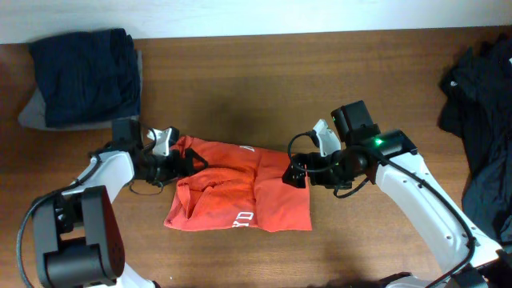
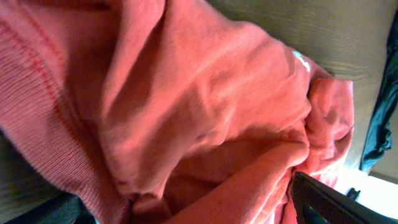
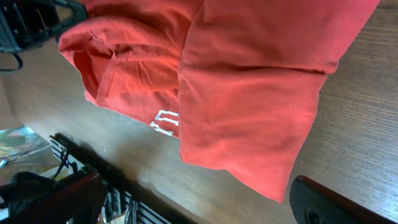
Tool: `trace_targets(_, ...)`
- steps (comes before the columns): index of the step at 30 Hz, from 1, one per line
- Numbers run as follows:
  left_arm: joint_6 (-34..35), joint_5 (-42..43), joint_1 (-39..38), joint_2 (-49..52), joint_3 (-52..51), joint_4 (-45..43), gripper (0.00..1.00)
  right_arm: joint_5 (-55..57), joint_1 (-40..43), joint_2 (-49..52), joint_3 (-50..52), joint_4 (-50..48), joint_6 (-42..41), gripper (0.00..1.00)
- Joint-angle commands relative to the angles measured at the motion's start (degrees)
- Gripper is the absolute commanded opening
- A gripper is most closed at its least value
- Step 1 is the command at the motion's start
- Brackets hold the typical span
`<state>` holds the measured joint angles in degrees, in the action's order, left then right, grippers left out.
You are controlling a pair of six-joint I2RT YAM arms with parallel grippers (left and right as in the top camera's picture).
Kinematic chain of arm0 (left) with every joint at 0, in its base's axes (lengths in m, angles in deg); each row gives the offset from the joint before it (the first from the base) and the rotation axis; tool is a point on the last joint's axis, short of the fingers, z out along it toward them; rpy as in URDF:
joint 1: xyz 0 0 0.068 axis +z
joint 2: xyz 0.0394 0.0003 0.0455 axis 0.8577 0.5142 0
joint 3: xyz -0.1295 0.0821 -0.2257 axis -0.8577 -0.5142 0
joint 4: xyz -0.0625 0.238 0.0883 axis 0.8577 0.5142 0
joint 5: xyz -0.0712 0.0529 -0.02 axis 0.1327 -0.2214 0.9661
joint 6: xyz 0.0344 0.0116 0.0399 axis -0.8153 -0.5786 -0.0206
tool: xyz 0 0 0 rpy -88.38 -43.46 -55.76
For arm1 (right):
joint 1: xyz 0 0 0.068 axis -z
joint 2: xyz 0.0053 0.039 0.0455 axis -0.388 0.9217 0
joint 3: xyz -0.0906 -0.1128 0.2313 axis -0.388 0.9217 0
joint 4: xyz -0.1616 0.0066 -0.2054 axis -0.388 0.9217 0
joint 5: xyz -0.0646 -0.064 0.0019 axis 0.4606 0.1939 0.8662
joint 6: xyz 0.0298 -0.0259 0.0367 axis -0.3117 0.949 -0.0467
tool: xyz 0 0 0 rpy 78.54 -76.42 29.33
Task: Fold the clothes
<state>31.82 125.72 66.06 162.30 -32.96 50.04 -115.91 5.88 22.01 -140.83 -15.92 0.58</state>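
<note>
Left claw (image 1: 190, 162): jaws spread wide, closed on nothing; the tips sit at the crumpled edge of the orange-red T-shirt (image 1: 240, 200).
Close to the left claw: bunched fabric fills its wrist view, right up against one dark finger (image 2: 323, 199).
Right claw (image 1: 296, 172): jaws fully apart, holding nothing; it points at the opposite edge of the T-shirt, whose nearest corner lies just in front of it.
T-shirt: lies on the bench (image 1: 240, 80) between the two claws, partly folded, one flat layer lapped over a rumpled one.
White lettering (image 3: 166, 121): on the rumpled layer, further from the right claw than the flat layer (only a scrap of print shows).
Navy garment (image 1: 84, 76): folded, well apart from the left claw, at the bench's corner.
Grey garment (image 1: 30, 112): under the navy one, its edge showing.
Black garments (image 1: 480, 120): a loose heap well beyond the right claw, on the side away from the T-shirt.
</note>
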Motion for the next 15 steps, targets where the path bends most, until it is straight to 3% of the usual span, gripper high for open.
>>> trace_targets(1,0.2,-5.2,-0.4,5.1,-1.9,-0.3,0.95,0.5,-0.4,-0.2,-0.8,0.0,1.0,0.99)
trace_targets(9,0.6,-5.1,-1.0,5.4,-1.9,4.3,0.89,0.5,-0.4,-0.2,-0.8,-0.7,1.0,0.99)
trace_targets(13,3.0,-4.9,-2.4,5.4,-1.9,4.1,0.76,0.5,-0.4,-0.2,-0.8,-1.5,0.9,0.99)
trace_targets(15,3.2,-4.9,-3.4,5.4,-1.9,3.3,0.75,0.5,-0.4,-0.2,-0.8,-1.5,0.9,0.99)
